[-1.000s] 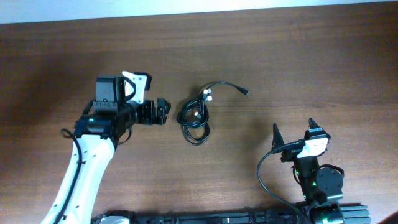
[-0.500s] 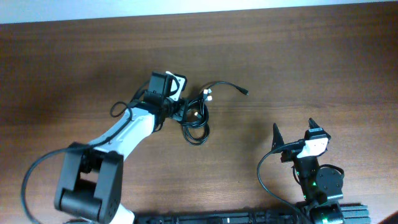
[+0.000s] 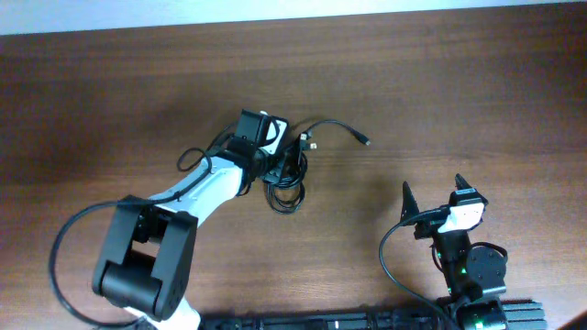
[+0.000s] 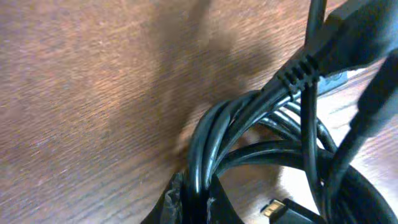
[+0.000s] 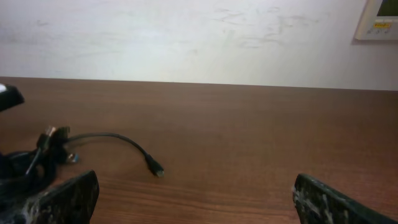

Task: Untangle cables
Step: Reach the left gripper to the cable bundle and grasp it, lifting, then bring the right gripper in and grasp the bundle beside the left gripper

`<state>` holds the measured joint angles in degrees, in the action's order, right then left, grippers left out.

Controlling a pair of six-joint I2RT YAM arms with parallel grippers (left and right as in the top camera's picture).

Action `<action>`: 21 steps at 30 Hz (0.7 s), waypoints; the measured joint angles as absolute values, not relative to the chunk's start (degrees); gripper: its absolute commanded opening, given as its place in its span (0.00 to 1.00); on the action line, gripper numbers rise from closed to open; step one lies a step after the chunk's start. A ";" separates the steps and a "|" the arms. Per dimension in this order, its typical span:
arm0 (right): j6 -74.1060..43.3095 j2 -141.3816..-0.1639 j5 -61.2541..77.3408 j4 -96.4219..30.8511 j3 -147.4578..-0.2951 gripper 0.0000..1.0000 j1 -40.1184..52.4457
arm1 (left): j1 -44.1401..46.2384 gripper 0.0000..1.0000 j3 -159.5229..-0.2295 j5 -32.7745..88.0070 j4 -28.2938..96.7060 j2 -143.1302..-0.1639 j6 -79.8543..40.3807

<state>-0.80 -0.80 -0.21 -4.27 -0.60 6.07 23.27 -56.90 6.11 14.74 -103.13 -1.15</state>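
Observation:
The cables (image 3: 292,181) are thin black cords bunched in a coil at mid-table, with one loose end (image 3: 364,139) trailing right. My left gripper (image 3: 277,165) sits on the coil's left side. In the left wrist view it (image 4: 194,206) is shut on several black strands (image 4: 208,146) that run up from between its fingertips, and a gold-tipped plug (image 4: 274,207) lies beside them. My right gripper (image 3: 434,195) stands open at the lower right, well away from the coil. In its own view the right gripper (image 5: 196,200) holds nothing, and the loose plug end (image 5: 156,169) lies ahead on the left.
The brown wooden table (image 3: 459,82) ends at a white wall (image 5: 186,37) along its far edge. A small wall panel (image 5: 379,18) shows at the upper right of the right wrist view. The left arm's own thicker black wire (image 3: 69,247) loops beside its base.
The left arm has swung right to the coil, and its jaws have gone from open to shut on the strands. The right arm has not moved.

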 measured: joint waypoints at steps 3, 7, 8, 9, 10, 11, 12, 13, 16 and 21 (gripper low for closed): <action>-0.84 -0.80 -0.21 -4.27 -0.60 0.98 6.07 | 23.31 0.00 -56.93 6.07 14.72 -95.96 -3.75; -0.82 -0.80 -0.21 -4.27 -0.60 0.98 6.07 | 23.31 0.00 -57.36 6.13 18.33 -90.08 -5.21; -0.82 -0.80 -0.21 -4.27 -0.60 0.98 6.07 | 23.31 0.00 -57.34 6.13 20.25 -90.11 -5.41; -0.78 -0.80 -0.21 -4.27 -0.60 0.98 6.07 | 23.31 0.00 -57.34 6.13 20.60 -90.11 -5.43; -0.80 -0.80 -0.21 -4.27 -0.60 0.98 6.07 | 23.31 0.00 -57.34 6.13 20.60 -90.11 -5.43; -0.78 -0.80 -0.21 -4.27 -0.60 0.98 6.07 | 23.31 0.00 -57.34 6.13 20.56 -90.11 -5.43; -0.82 -0.80 -0.21 -4.27 -0.60 0.98 6.07 | 23.31 0.00 -57.34 6.13 20.56 -90.11 -5.43; -0.82 -0.80 -0.21 -4.27 -0.60 0.98 6.07 | 23.31 0.00 -57.34 6.13 20.49 -90.11 -5.45; -0.82 -0.80 -0.21 -4.27 -0.60 0.98 6.07 | 23.31 0.00 -57.34 6.13 20.34 -90.11 -5.45; -0.80 -0.80 -0.21 -4.27 -0.60 0.99 6.07 | 23.31 0.00 -57.34 6.13 20.34 -90.11 -5.43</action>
<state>-0.80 -0.80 -0.21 -4.27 -0.60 6.07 23.31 -57.34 6.13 20.34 -90.11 -5.43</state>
